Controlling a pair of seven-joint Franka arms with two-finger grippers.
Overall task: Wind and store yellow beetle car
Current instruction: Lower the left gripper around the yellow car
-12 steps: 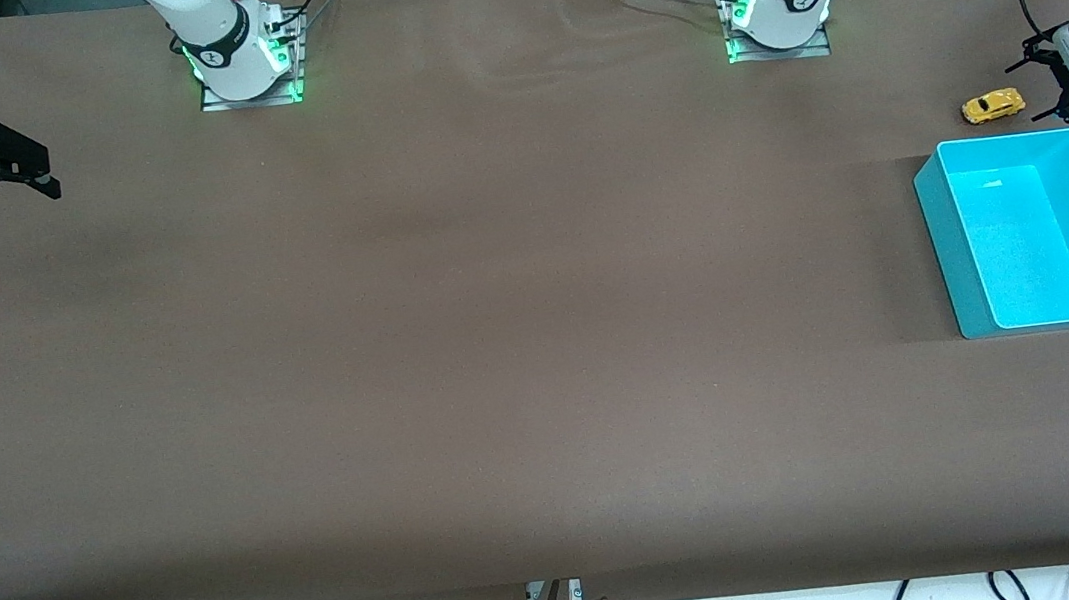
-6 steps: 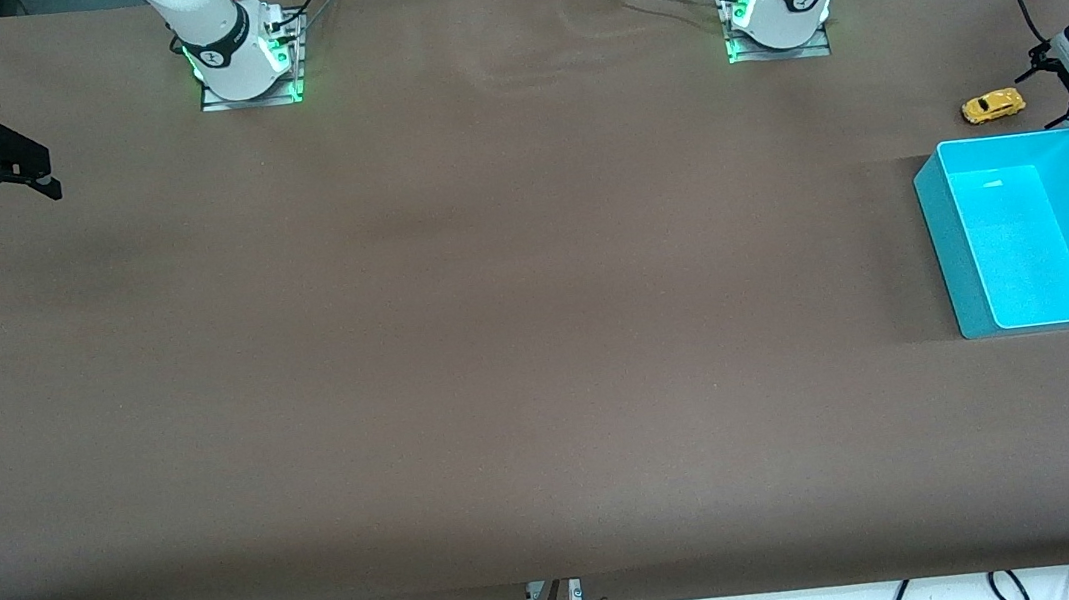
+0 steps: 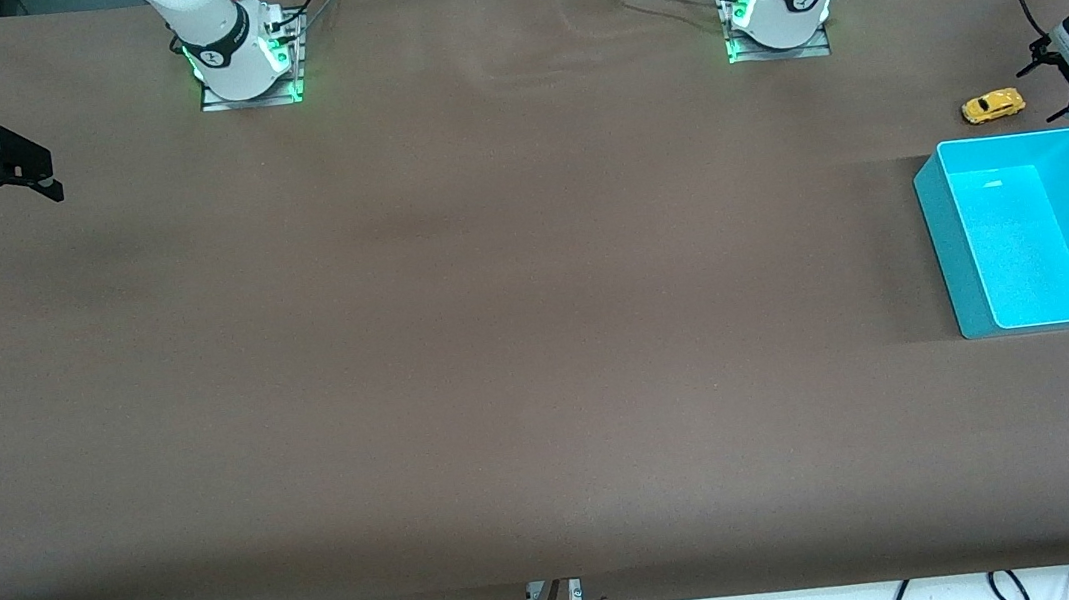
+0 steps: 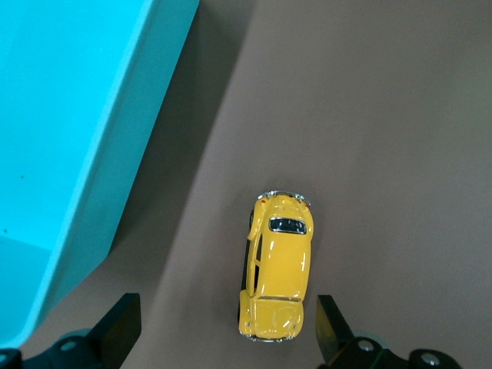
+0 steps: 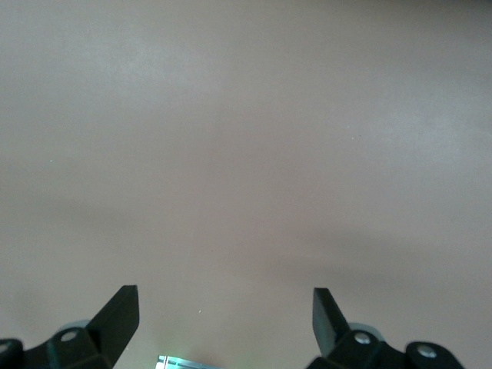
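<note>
While the car (image 3: 993, 106) sits on the desk (image 3: 499, 344) just beside the bin (image 3: 929, 195), left tool (image 3: 1068, 83) hangs open near it; centre fingers across its sides before closing. Right tool (image 3: 27, 177) waits, open.

Both grippers' jaws wide apart

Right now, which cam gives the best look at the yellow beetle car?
Left wrist view: the yellow beetle car sits low in the frame, seen from above, windows visible. Front view shows it tiny beside the cyan bin. Right wrist view misses it.
</note>
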